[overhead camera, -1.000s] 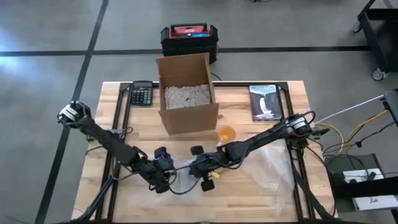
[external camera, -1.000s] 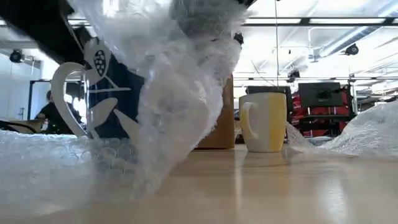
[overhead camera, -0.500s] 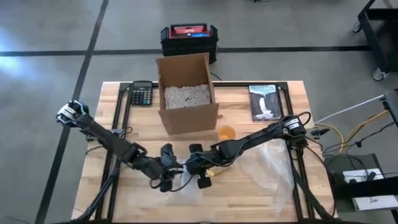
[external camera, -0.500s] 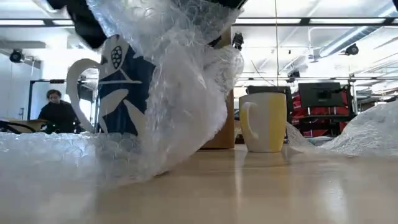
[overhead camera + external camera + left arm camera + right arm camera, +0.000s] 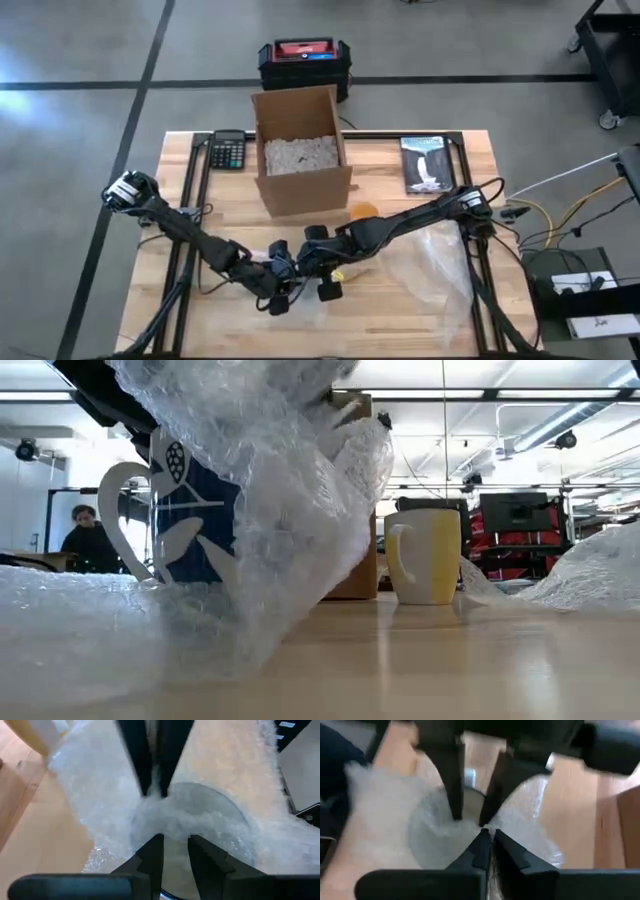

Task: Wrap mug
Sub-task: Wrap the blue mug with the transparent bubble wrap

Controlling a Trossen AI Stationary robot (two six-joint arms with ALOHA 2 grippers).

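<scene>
A: One mug (image 5: 195, 510), dark blue with a white leaf pattern, stands upright near the front middle of the desk (image 5: 420, 310). Its white handle sticks out sideways, so its long axis runs straight up. Bubble wrap (image 5: 290, 530) is draped over its top and down one side.

B: Where are the two grippers?

A: Both are right above the mug's mouth, fingers pointing down at it. The left gripper (image 5: 170, 847) comes in from the desk's left, its fingers only slightly apart around a fold of wrap at the rim. The right gripper (image 5: 487, 837) comes in from the right, its fingers pressed together, pinching wrap at the rim.

B: Which is nearer?

A: Neither; they meet tip to tip over the opening. I judge the next move is tucking wrap down into the mug.

B: Anything else?

A: A yellow mug (image 5: 425, 555) stands well apart, beside a cardboard box (image 5: 300, 150).
</scene>
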